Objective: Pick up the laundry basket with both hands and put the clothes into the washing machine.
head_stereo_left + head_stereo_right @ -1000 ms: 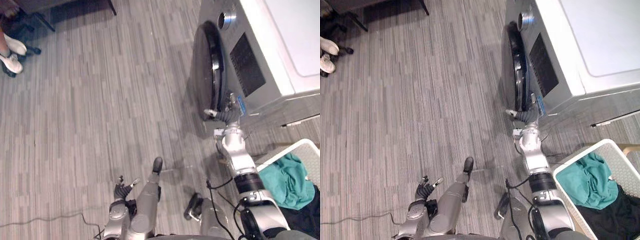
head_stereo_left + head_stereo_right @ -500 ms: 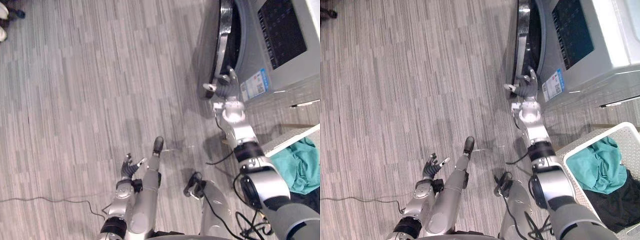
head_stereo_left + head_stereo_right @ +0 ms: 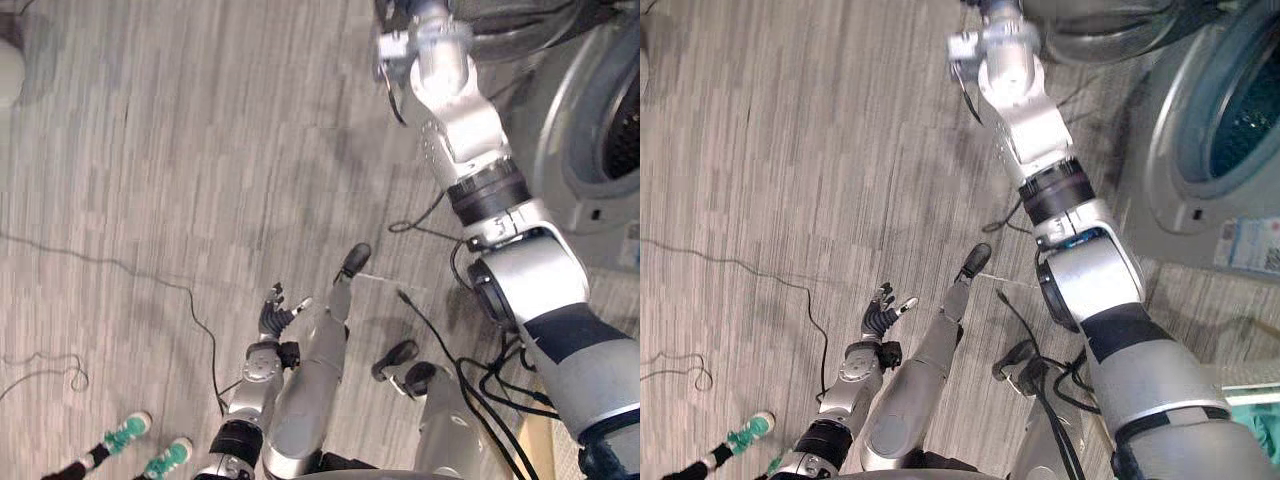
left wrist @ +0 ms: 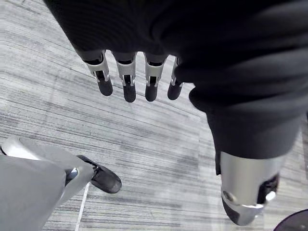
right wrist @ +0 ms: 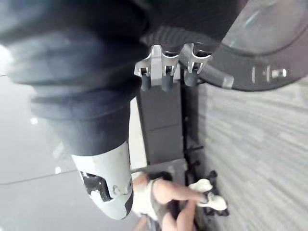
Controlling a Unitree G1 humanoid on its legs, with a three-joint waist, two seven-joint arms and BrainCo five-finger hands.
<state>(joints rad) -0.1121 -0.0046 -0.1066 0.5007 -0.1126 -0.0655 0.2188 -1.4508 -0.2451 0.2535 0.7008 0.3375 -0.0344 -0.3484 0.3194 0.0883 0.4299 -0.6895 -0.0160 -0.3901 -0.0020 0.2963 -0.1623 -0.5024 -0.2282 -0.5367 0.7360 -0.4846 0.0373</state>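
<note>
You can see little of the laundry: a sliver of teal cloth (image 3: 1268, 436) at the lower right edge of the right eye view, just beside the right arm. You cannot tell whether any of the basket shows with it. Both hands are well apart from that cloth.

The washing machine (image 3: 1185, 195) stands on the right, and you can look straight into its round drum opening (image 3: 1248, 112). Its door (image 3: 1110, 28) is swung out, lying along the top edge of the head views.

Your right arm reaches up to that door. The right hand (image 5: 110, 53) sits against the door's dark rim in its wrist view. It is not gripping the rim.

Your left hand (image 3: 272, 318) hangs low over the grey plank floor (image 3: 150, 150), by the robot's side. Its fingers (image 4: 127, 82) are loose and nearly straight, the thumb is apart from them, and it holds nothing.

A person's 2 feet in teal shoes (image 3: 130, 432) stand at the lower left of the left eye view. Past the door, the right wrist view shows a person's legs in white shoes (image 5: 209, 199).
</note>
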